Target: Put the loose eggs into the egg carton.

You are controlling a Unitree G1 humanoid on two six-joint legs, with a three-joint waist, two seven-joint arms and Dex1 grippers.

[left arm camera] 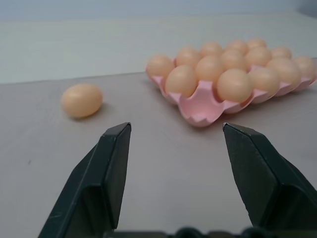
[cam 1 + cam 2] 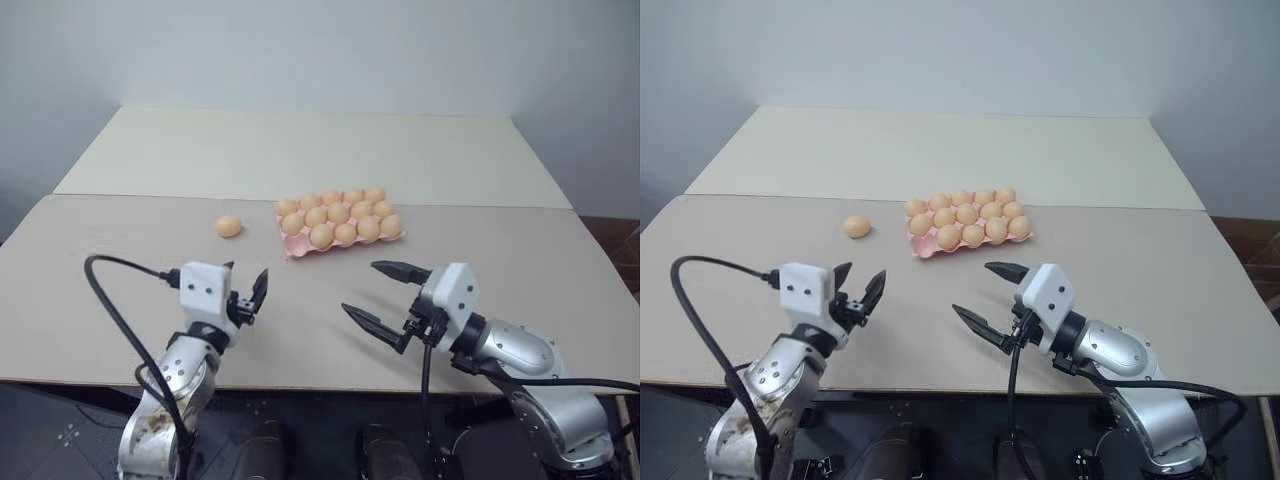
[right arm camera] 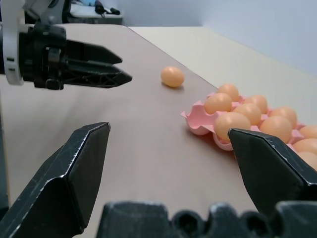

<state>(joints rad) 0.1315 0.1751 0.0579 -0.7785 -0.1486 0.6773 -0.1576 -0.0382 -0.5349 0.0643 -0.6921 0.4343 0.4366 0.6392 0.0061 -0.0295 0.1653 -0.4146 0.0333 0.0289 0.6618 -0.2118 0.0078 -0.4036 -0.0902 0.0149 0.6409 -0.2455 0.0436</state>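
Observation:
One loose egg, tan-orange, lies on the table just left of the egg carton. The carton is a pink moulded tray holding several eggs, and its near-left corner cup looks bare. My left gripper hovers near the table's front edge, open with nothing between its fingers, pointing toward the loose egg and the carton. My right gripper is wide open and empty, in front of the carton and turned leftward. The right wrist view also shows the left gripper.
The beige table is made of two panels with a seam running just behind the carton. A black cable loops off the left wrist. The table's front edge lies right under both arms, and a pale wall stands behind.

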